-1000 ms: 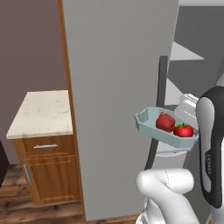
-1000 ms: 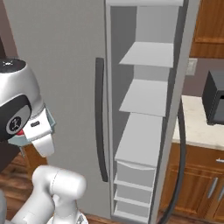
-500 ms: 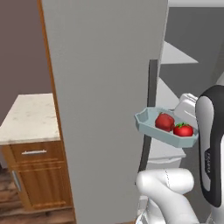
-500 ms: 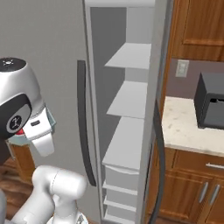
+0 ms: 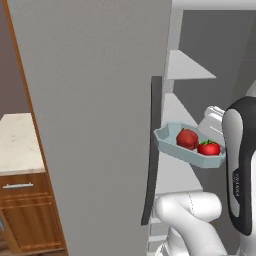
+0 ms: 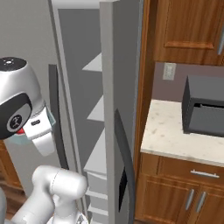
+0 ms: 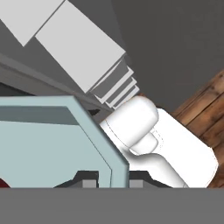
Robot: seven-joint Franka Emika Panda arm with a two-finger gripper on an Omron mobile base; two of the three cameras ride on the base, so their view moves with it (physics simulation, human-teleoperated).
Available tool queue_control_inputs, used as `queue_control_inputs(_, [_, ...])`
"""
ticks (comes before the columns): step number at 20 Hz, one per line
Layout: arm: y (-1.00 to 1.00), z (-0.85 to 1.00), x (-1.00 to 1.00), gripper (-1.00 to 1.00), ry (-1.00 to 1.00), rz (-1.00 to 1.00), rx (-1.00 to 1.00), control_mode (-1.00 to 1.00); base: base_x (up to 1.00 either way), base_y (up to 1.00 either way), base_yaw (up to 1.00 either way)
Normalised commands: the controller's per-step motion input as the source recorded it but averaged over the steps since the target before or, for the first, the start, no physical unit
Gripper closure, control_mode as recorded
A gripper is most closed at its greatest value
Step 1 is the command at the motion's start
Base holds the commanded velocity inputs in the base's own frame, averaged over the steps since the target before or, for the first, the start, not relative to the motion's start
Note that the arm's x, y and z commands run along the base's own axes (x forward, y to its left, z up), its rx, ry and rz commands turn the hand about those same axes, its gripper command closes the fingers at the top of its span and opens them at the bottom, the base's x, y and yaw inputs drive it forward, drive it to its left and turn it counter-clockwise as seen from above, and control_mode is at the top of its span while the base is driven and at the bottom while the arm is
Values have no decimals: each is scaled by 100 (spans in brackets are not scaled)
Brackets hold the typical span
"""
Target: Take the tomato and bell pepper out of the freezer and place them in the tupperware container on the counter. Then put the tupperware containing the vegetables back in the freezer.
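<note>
Here the gripper [image 7: 113, 178] is clamped on the rim of the container [image 5: 172, 145], one dark finger tip on each side of its pale blue wall in the hand view. The tray is held up in the air, roughly level, in front of the open freezer [image 5: 100, 100], just beside the long dark handle [image 5: 151, 150] of the big grey door. In it lie the tomato [image 5: 186, 138] and the pepper [image 5: 209, 148], side by side and touching or nearly so; the tomato, with its green top, sits nearer the arm, the pepper toward the door. A sliver of red shows at the lower left of the hand view, inside the tray.

Behind the tray the pale shelves [image 5: 187, 67] of the freezer stand bare. In the right base view a second freezer door [image 6: 120, 109] is swung out edge-on. To the left of the big door lies the counter [image 5: 15, 145] on its wooden cabinet. To the right of the freezer, another counter carries a dark box-like appliance [image 6: 203, 105].
</note>
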Motion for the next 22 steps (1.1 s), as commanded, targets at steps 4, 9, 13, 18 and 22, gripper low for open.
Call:
queue_control_inputs(4, [0, 0, 0, 100, 0, 0, 0, 100, 0, -56, 0])
queue_control_inputs(9, [0, 0, 0, 100, 0, 0, 0, 100, 0, -54, 0])
queue_control_inputs(13, [0, 0, 0, 100, 0, 0, 0, 100, 16, -48, 0])
queue_control_inputs(18, [0, 0, 0, 100, 0, 0, 0, 100, 53, -20, -3])
queue_control_inputs(22, [0, 0, 0, 100, 0, 0, 0, 100, 59, 0, -11])
